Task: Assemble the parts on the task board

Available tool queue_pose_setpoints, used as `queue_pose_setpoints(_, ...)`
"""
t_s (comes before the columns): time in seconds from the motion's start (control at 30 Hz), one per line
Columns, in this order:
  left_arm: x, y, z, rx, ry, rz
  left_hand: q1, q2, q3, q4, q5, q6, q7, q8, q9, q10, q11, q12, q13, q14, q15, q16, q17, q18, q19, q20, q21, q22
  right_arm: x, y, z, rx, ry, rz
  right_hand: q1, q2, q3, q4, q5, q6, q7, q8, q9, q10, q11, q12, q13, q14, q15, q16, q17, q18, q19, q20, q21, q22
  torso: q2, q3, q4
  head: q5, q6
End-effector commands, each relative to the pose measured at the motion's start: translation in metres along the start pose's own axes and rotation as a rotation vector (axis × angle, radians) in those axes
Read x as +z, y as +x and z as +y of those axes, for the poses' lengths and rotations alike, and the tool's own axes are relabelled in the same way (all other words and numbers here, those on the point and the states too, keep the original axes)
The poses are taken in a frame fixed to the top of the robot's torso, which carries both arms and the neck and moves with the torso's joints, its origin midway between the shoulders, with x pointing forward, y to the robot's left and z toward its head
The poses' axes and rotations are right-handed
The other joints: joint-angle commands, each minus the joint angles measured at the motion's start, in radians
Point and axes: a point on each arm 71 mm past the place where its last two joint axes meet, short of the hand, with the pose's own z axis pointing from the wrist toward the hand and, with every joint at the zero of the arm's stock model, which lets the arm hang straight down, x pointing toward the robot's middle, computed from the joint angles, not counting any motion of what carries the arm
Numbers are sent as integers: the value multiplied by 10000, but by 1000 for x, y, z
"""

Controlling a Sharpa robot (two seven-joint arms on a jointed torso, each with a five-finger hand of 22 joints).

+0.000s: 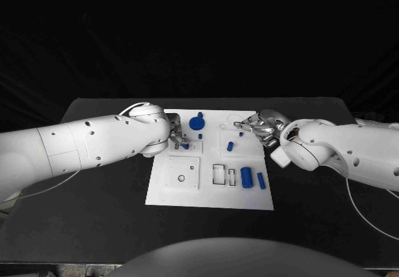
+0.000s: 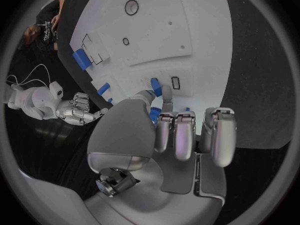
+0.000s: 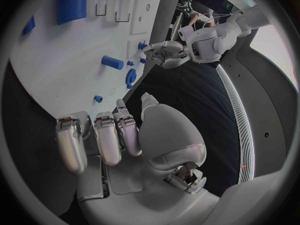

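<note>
Your white task board [image 1: 166, 193] is lying on the black table [image 1: 100, 219]. Your left hand [image 1: 176, 137] is pinching a blue part [image 2: 155, 87]; your right hand [image 1: 256, 126] is hovering, fingers curled on nothing.

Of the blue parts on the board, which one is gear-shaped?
The round gear at the board's far edge, beside the left hand; the other parts are plain cylinders or pegs.

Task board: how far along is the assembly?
Early to midway, I'd judge. Possibly done: a blue gear and small pegs stand at the far end of the task board. In hand: the left hand seems to pinch a blue part. Left: the blue cylinder and blue bar lie loose; the right hand holds nothing.
</note>
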Motion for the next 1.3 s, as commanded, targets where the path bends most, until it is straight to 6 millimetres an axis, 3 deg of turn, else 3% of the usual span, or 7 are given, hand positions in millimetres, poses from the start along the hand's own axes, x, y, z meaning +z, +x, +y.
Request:
queue_pose_setpoints(0.03, 0, 1, -2, 55, 156, 167, -279, -18, -76, 14, -39, 78, 38, -63, -69, 1060, 89, 25, 2635, 1050, 64, 26, 2635, -75, 1016, 77, 24, 2634, 0, 1, 1, -56, -93, 114, 114, 25, -57, -6, 45, -36, 426, 31, 15, 1065, 80, -14, 2603, 1061, 69, 41, 2632, -66, 1047, 87, 45, 2634, 2, 1, 7, -5, 1)
queue_pose_setpoints(0.7, 0, 1, -2, 7, 130, 106, -904, -18, -228, 17, 60, 119, 69, -131, -224, 1060, 116, 25, 2635, 1050, 93, 26, 2635, -75, 1016, 106, 24, 2634, 0, 1, 0, -59, -74, 124, 125, 29, -56, -9, 49, -35, 428, 36, 15, 1065, 83, -14, 2603, 1061, 71, 41, 2632, -66, 1047, 89, 45, 2634, -4, 1, 0, 5, 1)
queue_pose_setpoints(1.03, 0, 1, -3, -7, 202, 100, -2092, -83, -711, 21, 216, 172, 122, -181, -378, 1060, 168, 25, 2635, 1050, 139, 26, 2635, -75, 1016, 143, 24, 2634, 0, 1, 0, -58, -48, 119, 131, 32, -54, -11, 52, -35, 429, 38, 15, 1065, 83, -14, 2603, 1061, 72, 41, 2632, -66, 1047, 90, 45, 2634, 5, -1, 5, -7, 1)
queue_pose_setpoints(1.3, 0, 0, -3, -129, 304, -28, -2368, -39, -852, 22, 294, 197, 126, -171, -403, 1060, 172, 25, 2635, 1050, 144, 26, 2635, -75, 1016, 154, 24, 2634, 0, 1, 0, -63, -14, 110, 156, 46, -44, -21, 72, -35, 431, 44, 15, 1065, 86, -14, 2603, 1061, 75, 41, 2632, -66, 1047, 93, 45, 2634, -1, 1, 3, -1, 1)
